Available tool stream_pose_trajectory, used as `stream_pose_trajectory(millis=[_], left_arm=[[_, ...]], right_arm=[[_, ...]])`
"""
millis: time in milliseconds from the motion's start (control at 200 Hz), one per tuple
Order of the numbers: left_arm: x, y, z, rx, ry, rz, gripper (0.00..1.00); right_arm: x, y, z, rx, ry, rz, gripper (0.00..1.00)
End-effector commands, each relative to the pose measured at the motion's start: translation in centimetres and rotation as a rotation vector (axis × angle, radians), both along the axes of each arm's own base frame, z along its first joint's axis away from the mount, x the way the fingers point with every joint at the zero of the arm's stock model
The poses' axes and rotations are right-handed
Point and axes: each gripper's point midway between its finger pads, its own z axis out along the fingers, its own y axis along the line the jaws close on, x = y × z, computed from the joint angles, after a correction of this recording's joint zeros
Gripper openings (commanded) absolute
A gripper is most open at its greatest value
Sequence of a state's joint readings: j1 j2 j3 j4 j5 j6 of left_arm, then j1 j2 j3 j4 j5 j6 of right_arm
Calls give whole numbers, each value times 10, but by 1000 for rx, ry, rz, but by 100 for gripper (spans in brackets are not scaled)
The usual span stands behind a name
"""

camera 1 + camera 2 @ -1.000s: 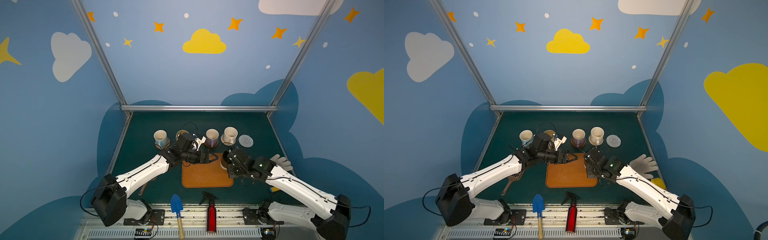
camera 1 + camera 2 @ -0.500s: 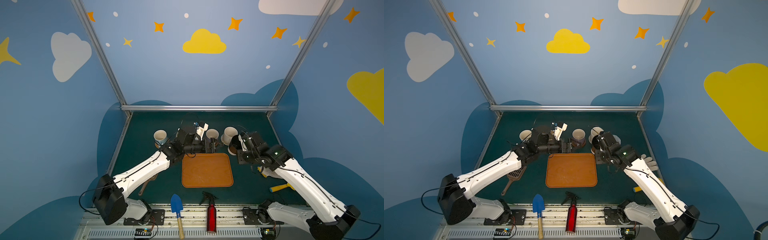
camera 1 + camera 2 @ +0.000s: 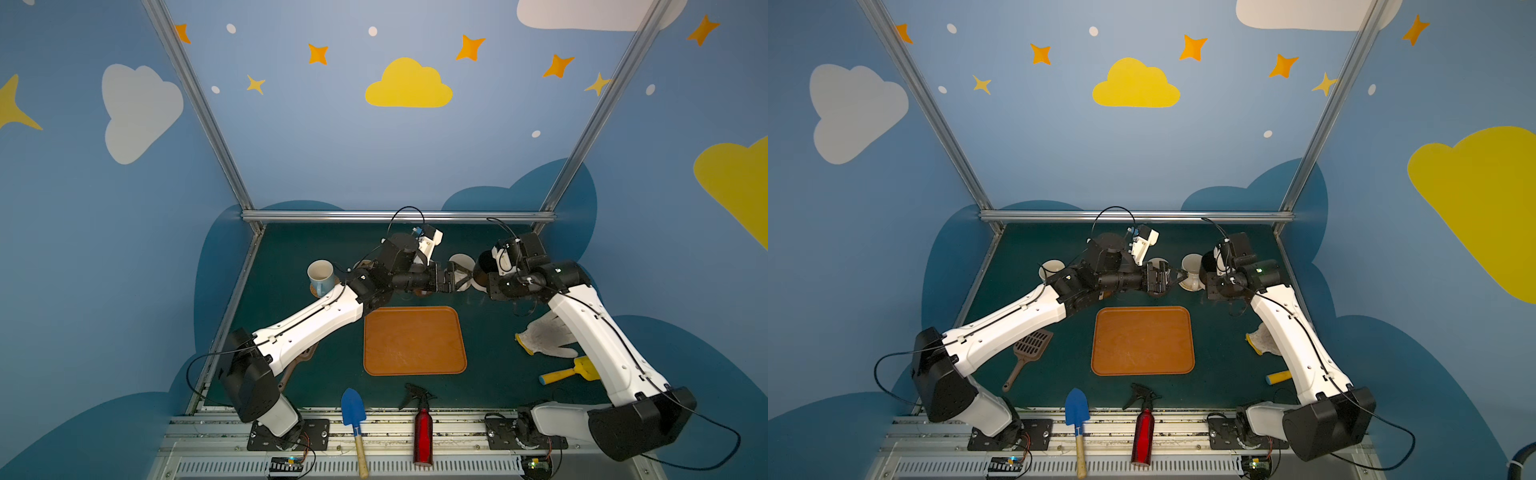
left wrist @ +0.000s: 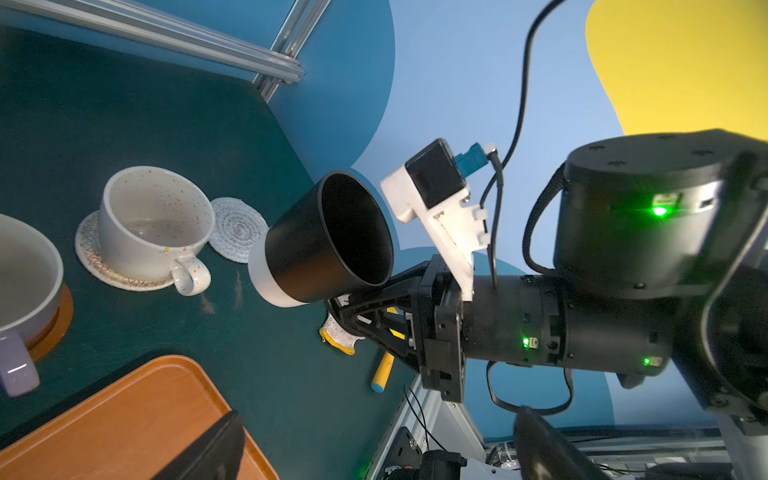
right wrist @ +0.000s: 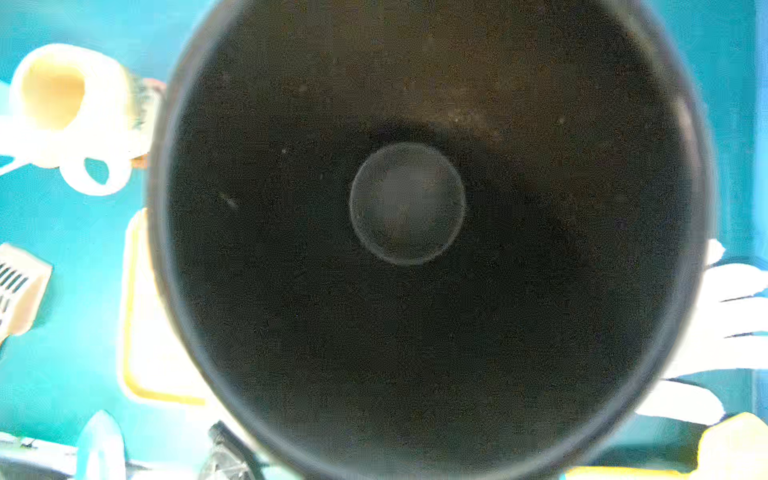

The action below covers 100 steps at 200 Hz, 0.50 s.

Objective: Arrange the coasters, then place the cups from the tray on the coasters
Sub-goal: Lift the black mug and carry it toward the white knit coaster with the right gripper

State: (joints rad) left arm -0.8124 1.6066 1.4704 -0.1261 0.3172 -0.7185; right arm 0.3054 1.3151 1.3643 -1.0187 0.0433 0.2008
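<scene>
The orange-brown tray [image 3: 414,340] lies bare mid-table. My right gripper [image 4: 349,301] is shut on the black cup [image 4: 328,241], holding it tilted in the air just beside the pale grey rope coaster [image 4: 237,228]. In the right wrist view the black cup [image 5: 407,208] fills the picture. The cream speckled cup [image 4: 153,224] stands on the beige rope coaster [image 4: 89,249]. The lavender cup [image 4: 25,270] sits on a dark brown coaster [image 4: 58,320]. The light blue cup [image 3: 320,276] stands back left. My left gripper [image 3: 459,280] hangs open and empty near the lavender and cream cups.
A blue trowel [image 3: 352,409] and a red spray bottle [image 3: 423,432] lie at the front edge. A brown slotted scoop [image 3: 1032,347] lies under my left arm. A white glove [image 3: 544,338] and a yellow-handled tool [image 3: 561,374] lie on the right.
My right gripper has lifted the black cup off the tray's back right corner and carried it back to the row of cups. My left gripper has swung from over the tray towards the back right.
</scene>
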Motion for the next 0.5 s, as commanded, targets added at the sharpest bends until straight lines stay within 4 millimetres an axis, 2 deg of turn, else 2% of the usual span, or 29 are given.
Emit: stream_pose_trajectory(millis=[0,115,265,496], left_arm=[[7,-7,-12,51,-1,-10,100],[13,-15,-25,75,14,-24,100],[19,-25,-37,101,43,-52,100],[25,-38,-53,136,78,-92,100]], right_arm=[[28,-7,23,-29,-102,10,0],[45,-20,12,-82,-89,-14,0],[62,-29,1,-69,-83,-36,0],[76,-51,-9,-66,-60,-83,0]])
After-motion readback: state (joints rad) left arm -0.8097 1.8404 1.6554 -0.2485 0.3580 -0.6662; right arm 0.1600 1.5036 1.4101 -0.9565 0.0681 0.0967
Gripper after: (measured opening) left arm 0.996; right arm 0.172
